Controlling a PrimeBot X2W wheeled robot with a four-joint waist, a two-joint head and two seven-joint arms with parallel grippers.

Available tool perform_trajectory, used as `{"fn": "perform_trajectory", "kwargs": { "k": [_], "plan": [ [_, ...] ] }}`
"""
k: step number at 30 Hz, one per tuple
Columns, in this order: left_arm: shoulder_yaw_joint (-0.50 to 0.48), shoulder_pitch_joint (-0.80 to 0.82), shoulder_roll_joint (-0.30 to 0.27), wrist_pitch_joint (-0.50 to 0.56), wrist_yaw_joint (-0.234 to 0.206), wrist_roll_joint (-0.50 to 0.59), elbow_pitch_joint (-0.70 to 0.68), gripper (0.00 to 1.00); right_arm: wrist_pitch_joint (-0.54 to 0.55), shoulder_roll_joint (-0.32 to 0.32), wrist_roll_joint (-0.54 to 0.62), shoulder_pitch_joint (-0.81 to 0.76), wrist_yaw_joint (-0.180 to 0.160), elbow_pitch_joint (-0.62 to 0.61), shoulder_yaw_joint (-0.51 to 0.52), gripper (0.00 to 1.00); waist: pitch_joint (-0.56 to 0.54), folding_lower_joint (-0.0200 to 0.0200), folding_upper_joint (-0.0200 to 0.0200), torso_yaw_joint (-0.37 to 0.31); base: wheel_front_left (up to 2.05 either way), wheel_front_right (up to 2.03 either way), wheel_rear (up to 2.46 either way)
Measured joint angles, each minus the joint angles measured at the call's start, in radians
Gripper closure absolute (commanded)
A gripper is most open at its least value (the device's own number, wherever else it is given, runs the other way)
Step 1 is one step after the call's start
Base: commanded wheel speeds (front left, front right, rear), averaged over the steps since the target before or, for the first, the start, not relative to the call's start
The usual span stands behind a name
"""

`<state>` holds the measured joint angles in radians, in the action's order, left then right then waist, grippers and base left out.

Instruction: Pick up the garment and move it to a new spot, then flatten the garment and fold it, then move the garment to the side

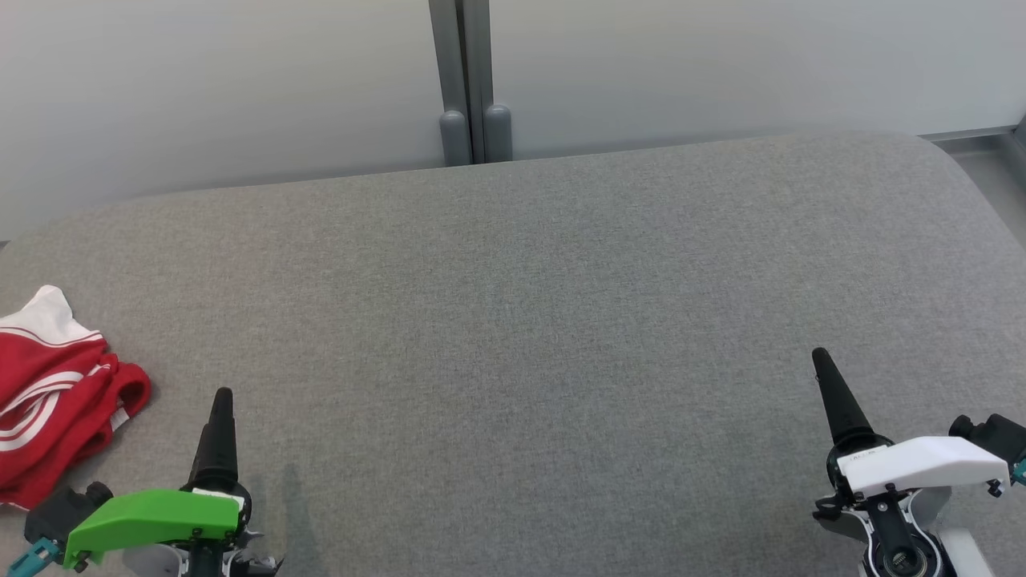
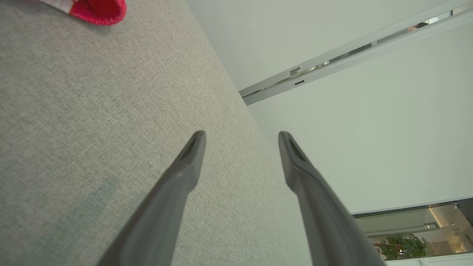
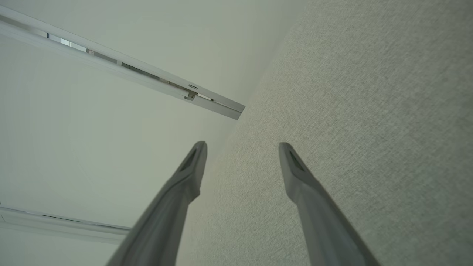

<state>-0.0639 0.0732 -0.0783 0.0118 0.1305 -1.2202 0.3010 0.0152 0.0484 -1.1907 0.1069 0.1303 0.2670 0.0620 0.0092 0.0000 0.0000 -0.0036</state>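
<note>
While the crumpled red garment with white stripes (image 1: 56,401) lies bunched at the far left of the grey fabric-covered surface (image 1: 521,320), just beside the left tool (image 2: 242,136), both it and the right tool (image 3: 242,147) stand spread and empty. Risk: a pinch on one loose top fold would likely drag the heap twisted, making flattening harder.

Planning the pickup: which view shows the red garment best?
The head view: the garment lies crumpled at the cushion edge, partly cropped. The left wrist view catches one red hem; the right wrist view faces cushion and wall.
</note>
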Motion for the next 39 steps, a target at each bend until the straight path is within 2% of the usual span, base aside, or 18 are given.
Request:
{"fn": "perform_trajectory", "kwargs": {
  "k": [15,27,39],
  "plan": [
    [0.036,0.010,-0.030,-0.057,-0.009,0.299,0.014,0.00,-0.060,-0.003,0.292,0.015,0.000,-0.007,-0.033,0.00,0.003,0.0000,0.0000,-0.002,0.00,0.00,0.00],
    [0.088,0.020,-0.052,-0.097,-0.029,0.477,0.022,0.00,-0.097,-0.005,0.495,0.029,0.000,-0.010,-0.046,0.00,0.008,0.0000,0.0000,-0.003,0.00,0.00,0.00],
    [0.129,0.031,-0.069,-0.132,-0.065,0.622,0.026,0.00,-0.136,-0.005,0.641,0.051,0.000,-0.011,-0.064,0.00,0.009,0.0000,0.0000,-0.004,0.00,0.00,0.00]
  ]
}}
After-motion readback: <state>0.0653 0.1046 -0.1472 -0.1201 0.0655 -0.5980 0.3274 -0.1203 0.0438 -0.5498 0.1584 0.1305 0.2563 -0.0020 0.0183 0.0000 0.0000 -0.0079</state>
